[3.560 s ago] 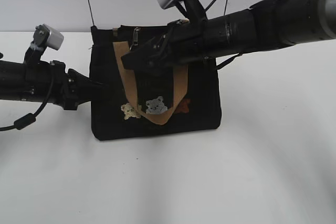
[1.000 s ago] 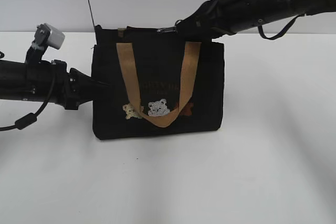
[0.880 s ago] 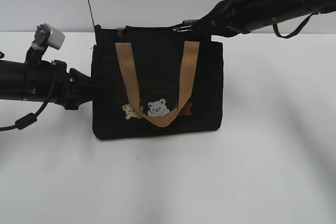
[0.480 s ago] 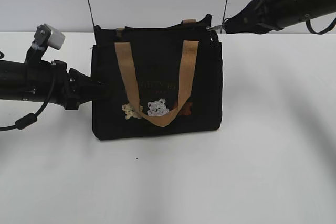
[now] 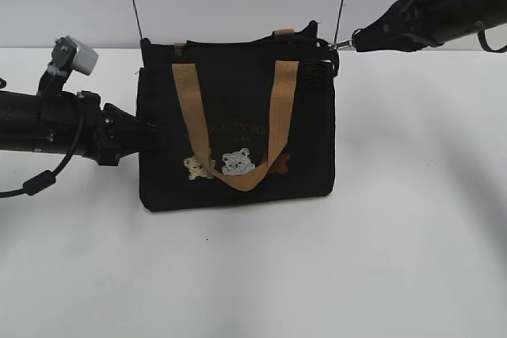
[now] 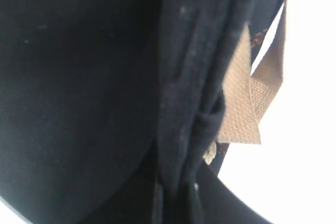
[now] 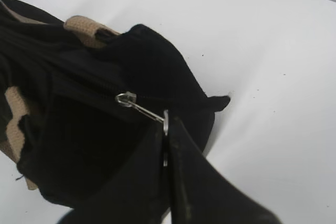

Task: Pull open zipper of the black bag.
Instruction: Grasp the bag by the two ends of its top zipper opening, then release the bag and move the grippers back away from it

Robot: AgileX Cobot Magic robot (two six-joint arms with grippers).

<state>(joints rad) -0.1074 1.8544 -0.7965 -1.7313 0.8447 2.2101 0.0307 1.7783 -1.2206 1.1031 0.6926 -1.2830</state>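
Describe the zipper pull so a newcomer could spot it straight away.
Start at the black bag standing mid-table, with tan handles on its front. Follow its top edge to the right corner, where the right hand pinches the zipper pull. It is the only thin silver metal piece there, unlike the wide woven straps.

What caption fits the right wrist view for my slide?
Right pincer shut on the silver zipper pull, drawn taut at the black bag's end corner.

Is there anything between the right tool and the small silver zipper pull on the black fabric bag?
Nothing visible. The right tool is shut directly on the ring end of the small silver metal zipper pull at the right end of the black fabric bag's top edge, with only bare white table beyond.
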